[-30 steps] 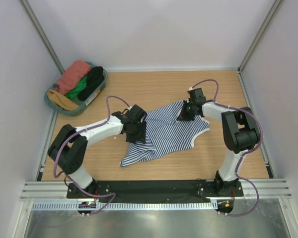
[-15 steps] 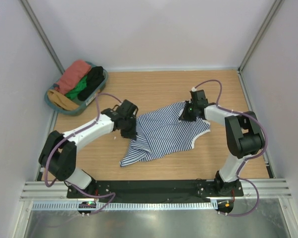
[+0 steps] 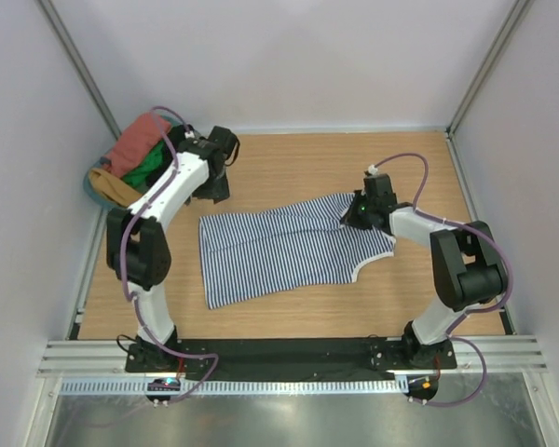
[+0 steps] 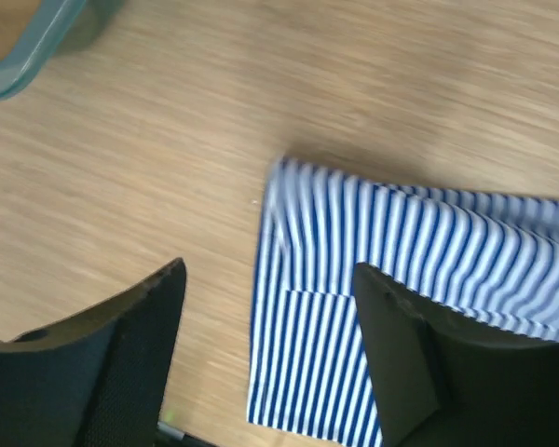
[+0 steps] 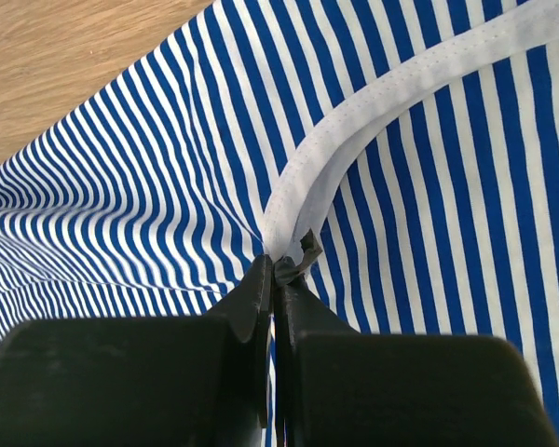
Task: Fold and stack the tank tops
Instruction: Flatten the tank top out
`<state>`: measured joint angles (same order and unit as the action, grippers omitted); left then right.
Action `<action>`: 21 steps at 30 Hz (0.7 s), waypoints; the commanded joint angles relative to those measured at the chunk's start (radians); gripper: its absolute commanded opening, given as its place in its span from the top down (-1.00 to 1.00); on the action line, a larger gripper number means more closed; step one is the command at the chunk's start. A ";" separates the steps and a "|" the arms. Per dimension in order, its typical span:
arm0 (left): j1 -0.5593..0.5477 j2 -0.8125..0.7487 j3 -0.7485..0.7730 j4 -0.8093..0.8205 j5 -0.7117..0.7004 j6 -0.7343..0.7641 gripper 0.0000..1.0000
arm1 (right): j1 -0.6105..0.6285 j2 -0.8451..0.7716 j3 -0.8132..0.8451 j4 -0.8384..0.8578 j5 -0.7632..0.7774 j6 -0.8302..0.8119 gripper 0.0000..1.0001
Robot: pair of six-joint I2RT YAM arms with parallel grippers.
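The navy-and-white striped tank top (image 3: 279, 251) lies spread flat on the table, hem to the left and white-trimmed straps to the right. My right gripper (image 3: 355, 215) is shut on its white trim (image 5: 354, 112) at the far right strap; the jaws (image 5: 275, 268) pinch the trim's fold. My left gripper (image 3: 209, 191) is open and empty, hovering just beyond the top's far left corner (image 4: 289, 186); its fingers (image 4: 140, 317) stand wide apart. A rust-red cloth (image 3: 138, 140) lies in the basket; its trim and graphic do not show.
A teal basket (image 3: 188, 168) at the far left corner holds rust-red, green, black and tan clothes; its rim (image 4: 23, 65) shows in the left wrist view. White walls stand on three sides. Bare wood lies behind and right of the top.
My left gripper has let go of the top's left edge and moved back-left towards the basket. The bunched left side now lies pulled out flat. The right gripper shifted slightly right, still holding.
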<state>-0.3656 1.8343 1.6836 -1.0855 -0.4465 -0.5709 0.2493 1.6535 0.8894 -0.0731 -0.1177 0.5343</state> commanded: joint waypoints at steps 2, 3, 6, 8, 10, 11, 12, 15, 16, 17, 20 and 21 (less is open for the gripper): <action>-0.030 0.056 0.067 -0.186 -0.210 -0.029 -0.53 | -0.002 -0.040 -0.013 0.068 -0.010 0.016 0.98; -0.035 0.039 0.030 -0.169 -0.192 -0.027 -0.53 | -0.002 -0.043 -0.014 0.103 -0.020 0.016 0.98; -0.036 -0.082 -0.118 -0.026 0.021 0.005 -0.50 | -0.002 -0.058 -0.027 0.116 -0.025 0.020 0.98; -0.036 -0.185 -0.215 0.114 0.142 -0.001 -0.35 | -0.004 -0.067 -0.032 0.119 -0.016 0.021 0.98; -0.035 -0.236 -0.344 0.218 0.247 -0.038 -0.23 | -0.002 -0.077 -0.036 0.121 -0.008 0.018 0.98; -0.035 -0.277 -0.382 0.245 0.262 -0.056 -0.11 | -0.002 -0.078 -0.037 0.122 -0.008 0.018 0.98; -0.035 -0.291 -0.447 0.266 0.279 -0.072 -0.07 | -0.004 -0.077 -0.038 0.124 -0.010 0.019 0.98; -0.030 -0.328 -0.548 0.352 0.299 -0.115 0.01 | -0.004 -0.075 -0.040 0.125 -0.011 0.021 0.98; -0.030 -0.328 -0.562 0.378 0.304 -0.125 0.01 | -0.002 -0.074 -0.038 0.125 -0.014 0.021 0.98; -0.029 -0.323 -0.571 0.389 0.313 -0.127 0.01 | -0.002 -0.074 -0.037 0.125 -0.016 0.021 0.98; -0.024 -0.276 -0.573 0.392 0.315 -0.126 0.01 | -0.002 -0.077 -0.040 0.130 -0.017 0.024 0.98; -0.022 -0.252 -0.568 0.395 0.310 -0.124 -0.01 | -0.002 -0.078 -0.043 0.130 -0.019 0.023 0.98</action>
<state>-0.3973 1.5486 1.1061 -0.7845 -0.1631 -0.6727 0.2485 1.6157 0.8520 0.0063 -0.1349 0.5518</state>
